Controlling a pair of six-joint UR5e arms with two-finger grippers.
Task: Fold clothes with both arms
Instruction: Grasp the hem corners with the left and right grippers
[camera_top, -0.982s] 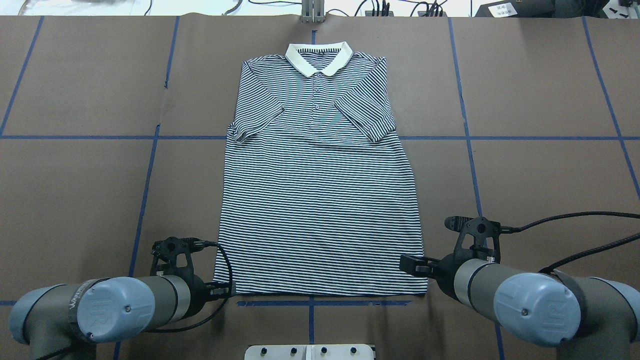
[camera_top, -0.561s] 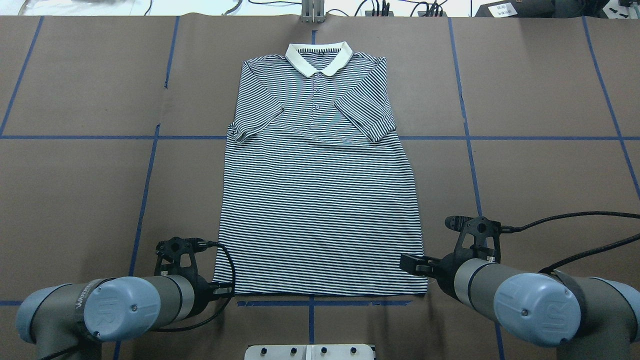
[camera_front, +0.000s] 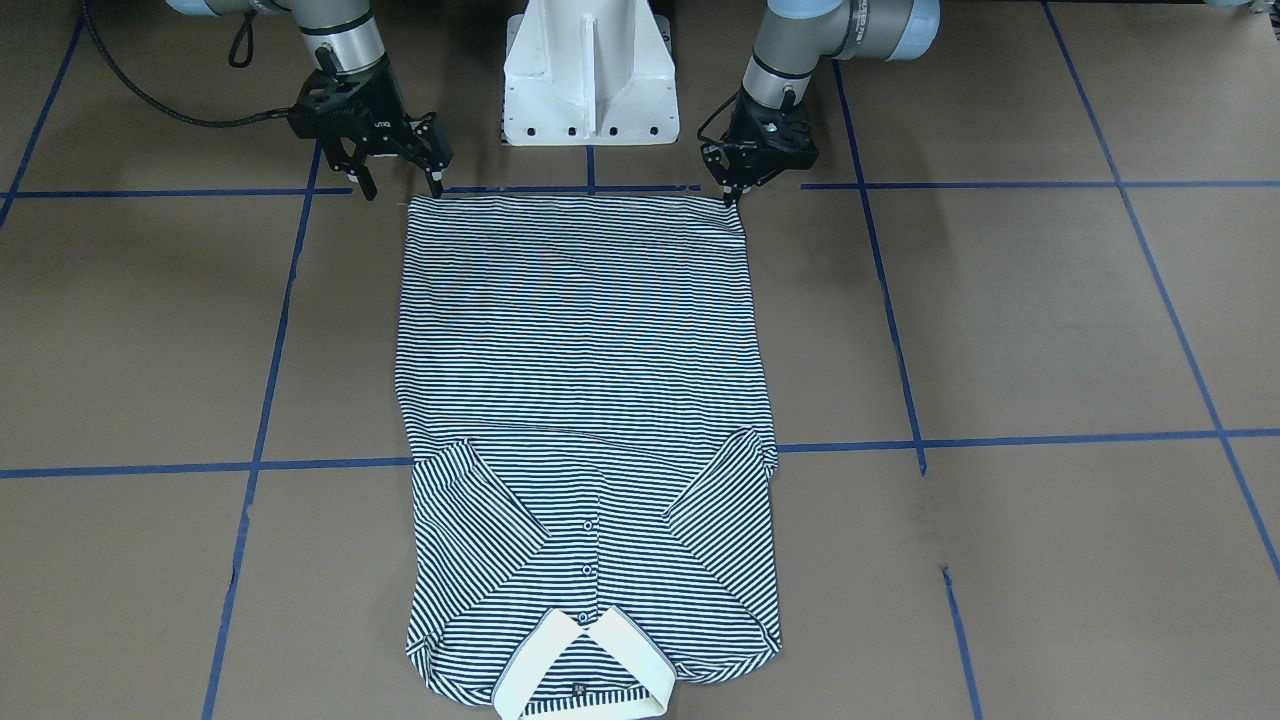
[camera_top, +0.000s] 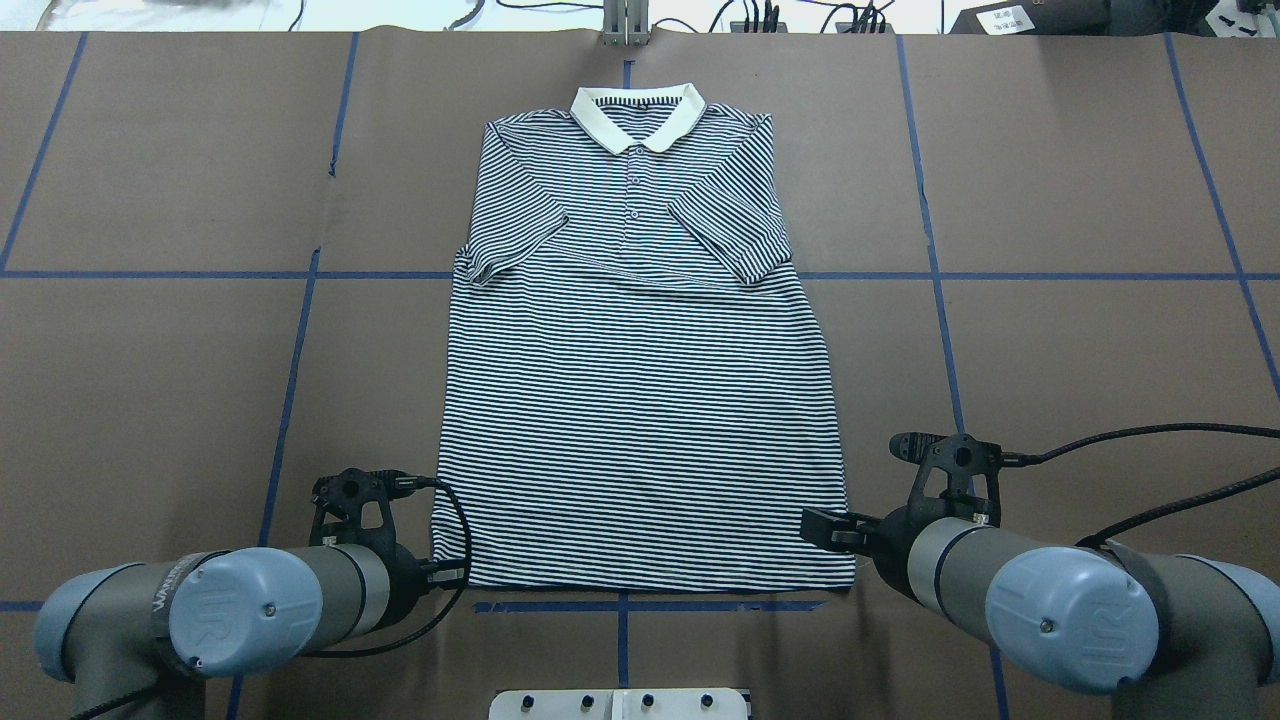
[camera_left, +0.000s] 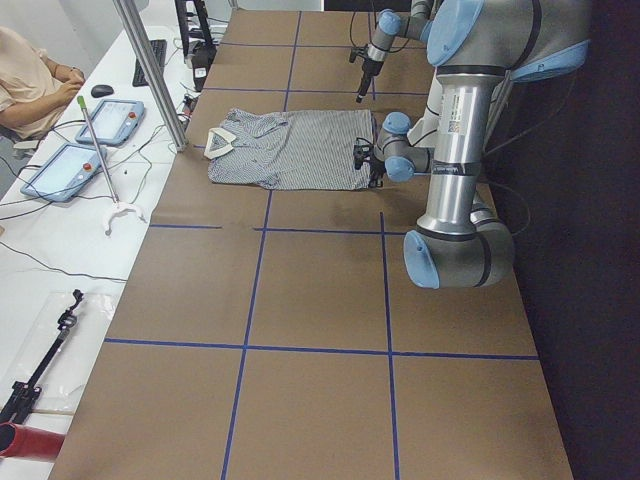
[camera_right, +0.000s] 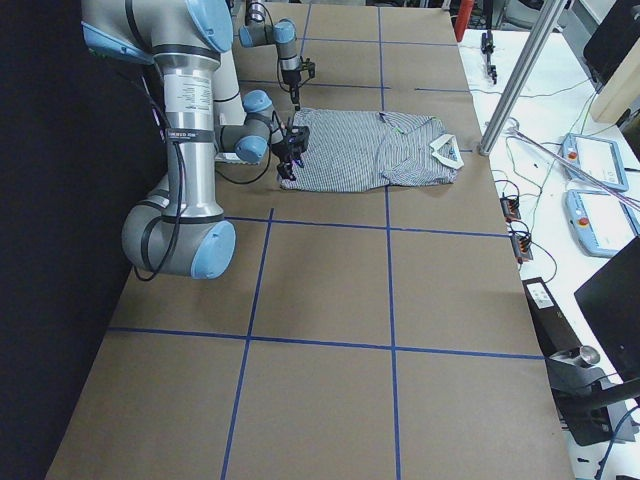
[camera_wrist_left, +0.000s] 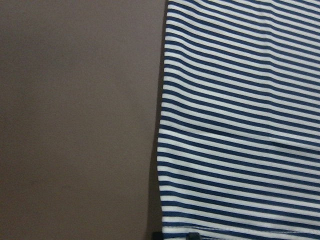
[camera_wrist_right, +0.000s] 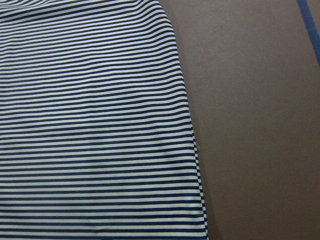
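Flat striped polo shirt (camera_top: 640, 420), matte brown table (camera_top: 1080, 180)

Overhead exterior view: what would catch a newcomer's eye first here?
A navy-and-white striped polo shirt lies flat in the middle of the brown table, sleeves folded in across its chest, its cream collar at the end away from the robot. The right gripper, fingers spread, hangs at one near hem corner, and the left gripper at the other.

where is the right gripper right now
In the front-facing view it is upper left: the right gripper hangs open at the hem corner of the polo shirt, near the white pedestal base.
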